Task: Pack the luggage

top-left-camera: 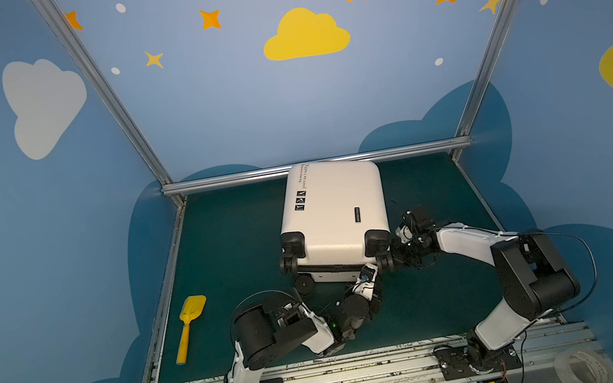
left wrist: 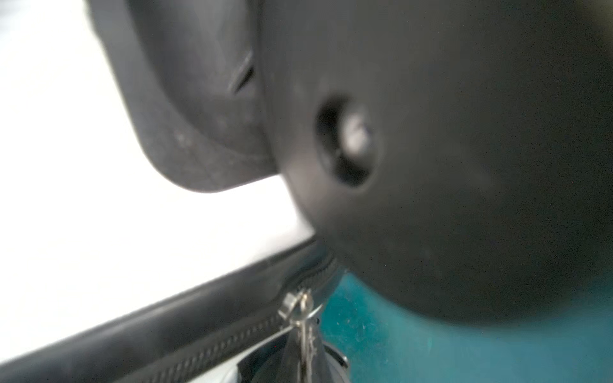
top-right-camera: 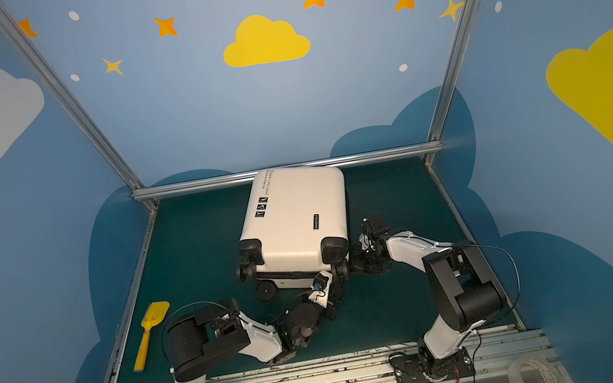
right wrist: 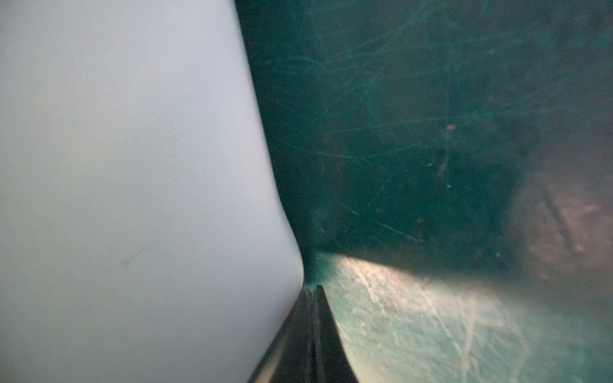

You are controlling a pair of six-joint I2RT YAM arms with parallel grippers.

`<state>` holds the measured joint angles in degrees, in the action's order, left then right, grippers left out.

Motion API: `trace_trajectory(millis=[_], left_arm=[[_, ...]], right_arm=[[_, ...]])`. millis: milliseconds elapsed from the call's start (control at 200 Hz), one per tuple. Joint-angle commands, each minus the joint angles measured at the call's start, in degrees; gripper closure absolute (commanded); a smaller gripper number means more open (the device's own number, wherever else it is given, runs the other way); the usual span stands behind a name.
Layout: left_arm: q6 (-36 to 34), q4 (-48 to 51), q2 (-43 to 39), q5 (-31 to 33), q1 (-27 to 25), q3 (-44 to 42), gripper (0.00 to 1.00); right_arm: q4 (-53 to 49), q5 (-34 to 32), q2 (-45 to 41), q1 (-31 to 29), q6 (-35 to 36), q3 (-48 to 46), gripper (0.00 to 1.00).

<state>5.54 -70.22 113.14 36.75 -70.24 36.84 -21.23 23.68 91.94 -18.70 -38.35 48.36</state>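
Lying flat, white hard-shell luggage [top-left-camera: 336, 213], black wheels [top-left-camera: 290, 263], black stickers [top-left-camera: 300, 200]

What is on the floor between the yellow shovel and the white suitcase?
Nothing: only bare green mat lies between the yellow shovel and the luggage, in both top views.

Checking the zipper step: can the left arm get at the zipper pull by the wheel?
Probably yes: the left gripper is shut at the zipper pull on the luggage, seemingly pinching its tab; the wheel beside it leaves it free.
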Motion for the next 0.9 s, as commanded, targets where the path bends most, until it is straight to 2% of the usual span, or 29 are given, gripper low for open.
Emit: trace_trajectory(millis=[0, 110, 451, 696, 896], left_arm=[[-10.51, -9.8, -0.06, -4.15, -3.09, 1.35, 0.97], [-15.59, -9.85, 0.31, -7.75, -2.9, 2.29, 0.97], [-21.58, -9.84, 0.69, -15.02, -2.18, 4.91, 0.97], [-23.85, -9.8, 3.34, -18.76, -2.36, 8.63, 0.97], [-26.19, -9.84, 5.82, -18.53, -2.8, 12.09, 0.97]], right_arm=[[2.36, 4.44, 0.87, -3.19, 0.61, 2.35, 1.0], [2.0, 4.15, 0.89, -3.19, 0.66, 2.35, 1.0], [2.1, 3.98, 1.48, -3.53, 0.34, 2.66, 1.0], [2.18, 3.92, 2.13, -4.37, 0.01, 3.39, 1.0], [2.07, 3.75, 2.1, -4.97, -0.04, 3.67, 1.0]])
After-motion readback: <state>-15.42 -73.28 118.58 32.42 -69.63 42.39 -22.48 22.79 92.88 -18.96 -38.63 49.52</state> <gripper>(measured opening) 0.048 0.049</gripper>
